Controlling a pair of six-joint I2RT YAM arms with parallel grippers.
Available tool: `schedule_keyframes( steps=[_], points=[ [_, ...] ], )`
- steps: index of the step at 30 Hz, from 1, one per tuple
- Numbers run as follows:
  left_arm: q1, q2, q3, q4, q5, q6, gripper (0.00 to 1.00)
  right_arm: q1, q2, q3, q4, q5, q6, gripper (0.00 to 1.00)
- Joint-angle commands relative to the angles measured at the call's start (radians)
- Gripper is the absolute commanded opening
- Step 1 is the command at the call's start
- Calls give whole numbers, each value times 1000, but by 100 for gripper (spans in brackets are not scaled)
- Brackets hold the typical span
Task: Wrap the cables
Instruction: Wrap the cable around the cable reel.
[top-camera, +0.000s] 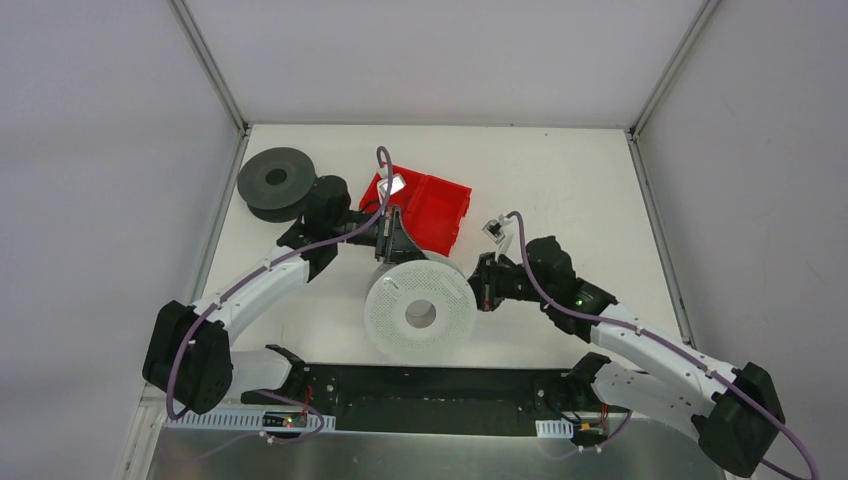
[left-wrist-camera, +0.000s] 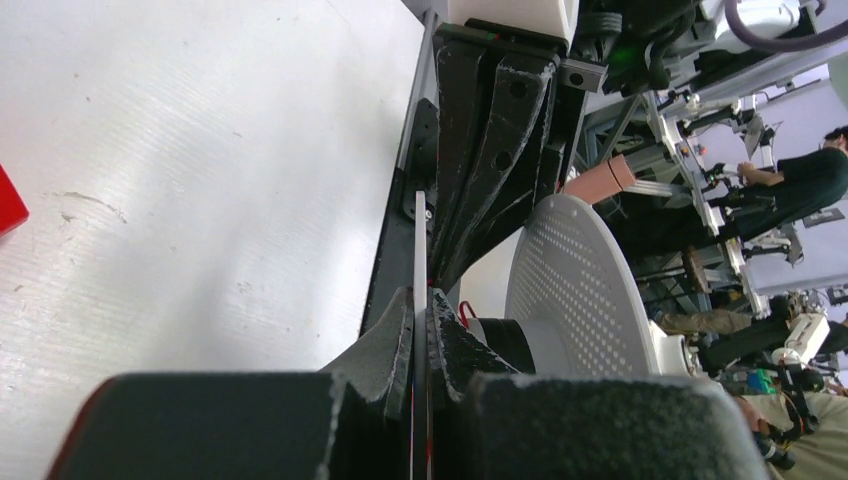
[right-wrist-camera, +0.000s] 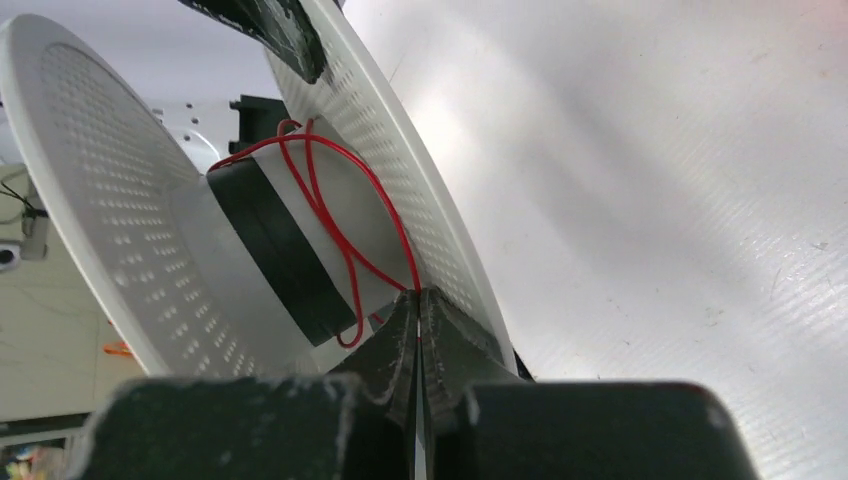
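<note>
A white perforated spool (top-camera: 420, 310) is held tilted above the table. Thin red cables (right-wrist-camera: 335, 215) loop loosely around its hub, beside a black band (right-wrist-camera: 275, 250) wound on the hub. My left gripper (top-camera: 400, 243) is at the spool's far side, shut on the thin edge of one white flange (left-wrist-camera: 420, 250). A bit of red cable (left-wrist-camera: 465, 312) shows by the hub in the left wrist view. My right gripper (top-camera: 487, 285) is at the spool's right side. Its jaws (right-wrist-camera: 418, 293) are shut on the red cable where it leaves the hub, close against the flange (right-wrist-camera: 390, 130).
A red bin (top-camera: 430, 208) sits just behind the left gripper. A black spool (top-camera: 277, 180) lies at the back left near the wall. The black base rail (top-camera: 420, 395) runs along the table's near edge.
</note>
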Motion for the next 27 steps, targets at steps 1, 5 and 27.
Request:
schedule_keyframes(
  steps=[1, 5, 27],
  points=[
    [14, 16, -7, 156, -29, -157, 0, 4, -19, -40, 212, 130, 141, 0],
    [14, 28, -31, 181, -104, -204, 0, 4, -20, -66, 257, 252, 201, 0],
    [90, 229, -82, 601, -126, -766, 0, -135, 182, 75, 97, 142, 416, 0]
  ],
)
